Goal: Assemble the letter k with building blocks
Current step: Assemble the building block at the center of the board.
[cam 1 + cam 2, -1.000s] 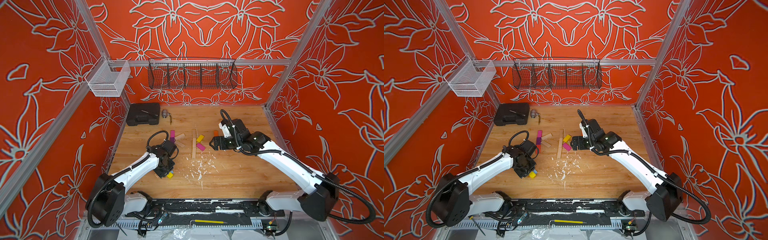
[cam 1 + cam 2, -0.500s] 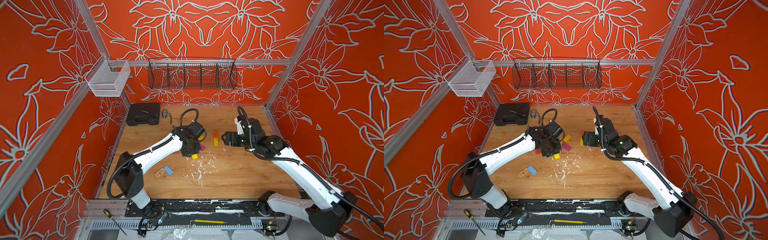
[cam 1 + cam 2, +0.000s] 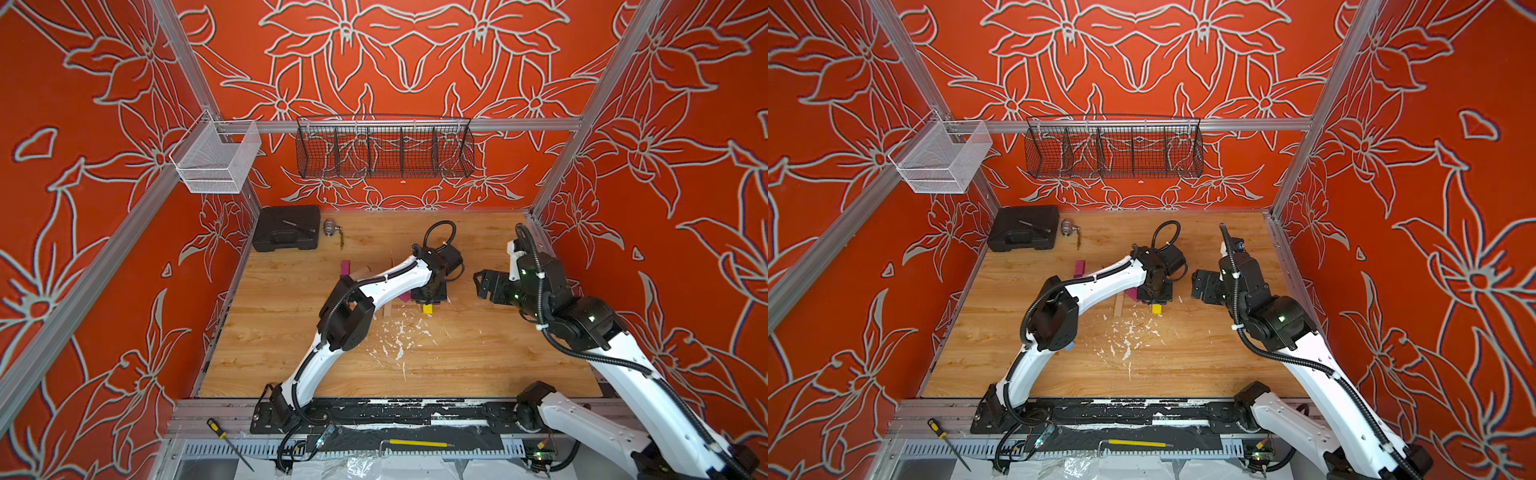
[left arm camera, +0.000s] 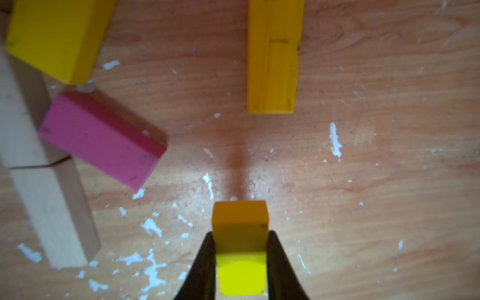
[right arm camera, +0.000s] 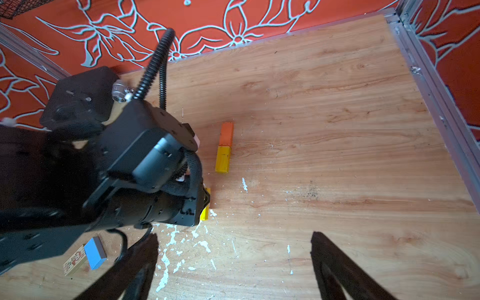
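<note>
Left wrist cam only: left tool (image 4: 240,235) clamped narrow on a yellow block (image 4: 240,218), held on end w/ black fingers (image 4: 204,262) on two opposite sides. Can't tell if its lower end touches the worktop (image 4: 389,181).

Same cam, close by: a pink block (image 4: 101,137) and a flat yellow block (image 4: 54,36), both angled off two plain wood planks (image 4: 39,197) laid end to end. Pink's corner is touching or just beside the planks, can't tell which. A yellow bar (image 4: 272,78) lies ahead of the held one, apart from it.

Top views lose most of that under the arm. They show the held block's end under the tool, approx mid-worktop, parts of the pink block and a plain plank beside the tool, plus a magenta block (image 3: 345,268) nearer the far edge.

Right wrist cam only: orange block (image 5: 226,133) and short yellow block (image 5: 222,159) butted end to end beyond the left wrist. A light blue block (image 5: 94,253) lies against a printed plain block (image 5: 74,263), toward the near edge.

Pose: left arm (image 3: 386,282) rises from the near edge w/ elbow high. Forearm slants to mid-worktop, wrist bent so the tool points down. Right arm (image 3: 582,324) comes up along the right edge and folds back inward. Right tool (image 5: 233,235) is spread wide above bare worktop w/ white flecks (image 5: 202,244), facing the left tool, near but apart.
</note>
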Controlling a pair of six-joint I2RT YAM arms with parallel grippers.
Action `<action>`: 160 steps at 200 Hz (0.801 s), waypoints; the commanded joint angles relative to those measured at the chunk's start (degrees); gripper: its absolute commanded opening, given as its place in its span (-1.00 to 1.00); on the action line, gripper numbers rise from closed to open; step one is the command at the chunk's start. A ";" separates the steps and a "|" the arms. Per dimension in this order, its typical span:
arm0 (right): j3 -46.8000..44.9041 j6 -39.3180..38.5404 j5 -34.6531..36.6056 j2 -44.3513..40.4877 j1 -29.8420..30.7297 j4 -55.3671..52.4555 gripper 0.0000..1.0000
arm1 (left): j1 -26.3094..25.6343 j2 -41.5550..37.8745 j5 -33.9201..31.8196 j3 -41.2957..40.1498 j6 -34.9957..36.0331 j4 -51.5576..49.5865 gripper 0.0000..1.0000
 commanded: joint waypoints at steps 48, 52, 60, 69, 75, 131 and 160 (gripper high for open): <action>-1.89 1.09 1.87 -0.54 -0.33 -1.71 0.87 | -0.33 7.53 -0.39 7.82 1.86 -4.38 -0.59; -1.96 1.10 1.95 -0.69 -0.32 -1.72 0.87 | -0.31 7.63 -0.39 7.87 1.69 -4.48 -0.58; -1.92 1.00 2.00 -0.84 -0.33 -1.68 0.87 | -0.37 7.80 -0.47 8.20 1.29 -4.55 -0.55; -2.00 0.96 2.00 -1.07 -0.38 -1.63 0.87 | -0.37 7.74 -0.40 8.38 0.91 -4.46 -0.47; -2.05 1.05 2.00 -1.19 -0.35 -1.58 0.87 | -0.28 7.60 -0.48 8.41 0.61 -4.54 -0.37; -2.11 2.72 0.56 -1.25 -0.45 -2.33 0.87 | -0.07 1.27 -0.04 6.57 0.56 -3.63 0.05; -1.50 3.54 -1.97 -0.37 -0.41 -3.20 0.87 | 0.48 -9.98 -1.23 -3.07 1.74 1.89 0.14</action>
